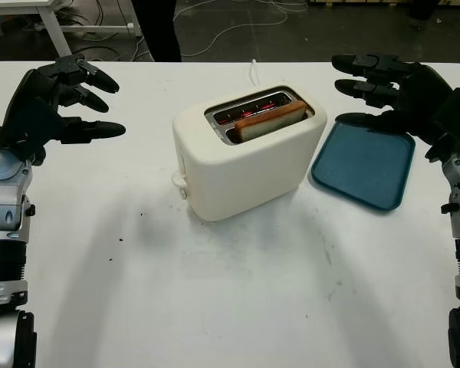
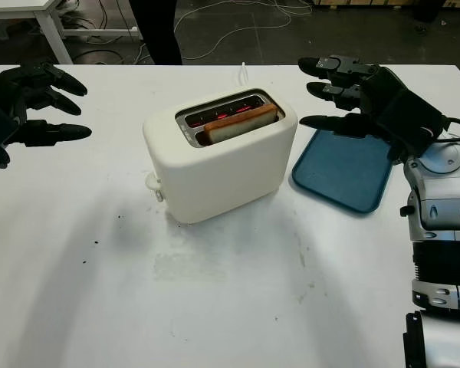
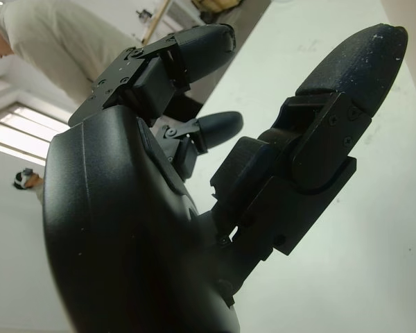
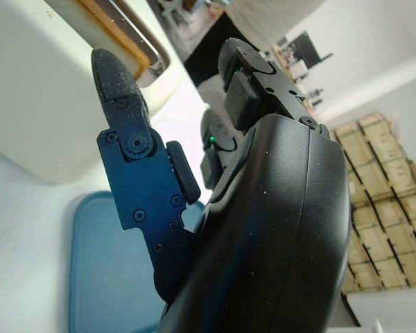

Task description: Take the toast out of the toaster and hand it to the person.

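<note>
Near the middle of the table [image 1: 238,307] sits the toaster [image 1: 245,157], with the toast [image 1: 270,120] sticking up from its slot. Both hands are open and hold nothing: the right hand [image 1: 387,88] above the blue tray [image 1: 364,165], the left hand [image 1: 61,100] near the table's left edge. Nothing is grabbed yet. Next, I think, the right hand must pinch the toast's top.

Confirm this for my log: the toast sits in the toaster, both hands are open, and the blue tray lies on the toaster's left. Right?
Not quite. The left eye view shows the blue tray on the toaster's right, beneath the right hand. The toast and the left hand are as stated.
</note>
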